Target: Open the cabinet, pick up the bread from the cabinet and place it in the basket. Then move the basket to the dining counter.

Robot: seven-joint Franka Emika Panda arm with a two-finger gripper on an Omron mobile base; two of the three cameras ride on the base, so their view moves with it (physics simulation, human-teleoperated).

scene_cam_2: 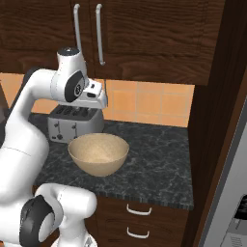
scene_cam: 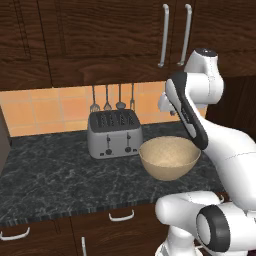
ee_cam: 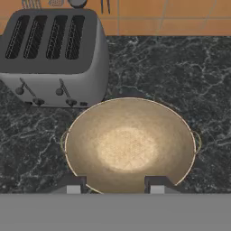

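Observation:
The cabinet (scene_cam: pixel 115 35) hangs closed above the counter, its two long silver handles (scene_cam: pixel 163 35) side by side; it is also in the right base view (scene_cam_2: pixel 144 34). The bread is hidden. The basket (scene_cam: pixel 167 172) (scene_cam_2: pixel 99 169) stands on the black counter right of the toaster, with nothing inside. In the hand view my gripper (ee_cam: pixel 113 187) hovers above the basket (ee_cam: pixel 85 144), over its near rim, open with nothing between the fingers. The dining counter is out of view.
A silver four-slot toaster (scene_cam: pixel 114 132) (ee_cam: pixel 54 49) stands just left of the basket. Utensils (scene_cam: pixel 112 97) hang on the orange tiled wall. Drawers (scene_cam: pixel 121 216) run below the black marbled counter (scene_cam: pixel 50 170). A tall dark panel (scene_cam_2: pixel 212 120) closes off the right end.

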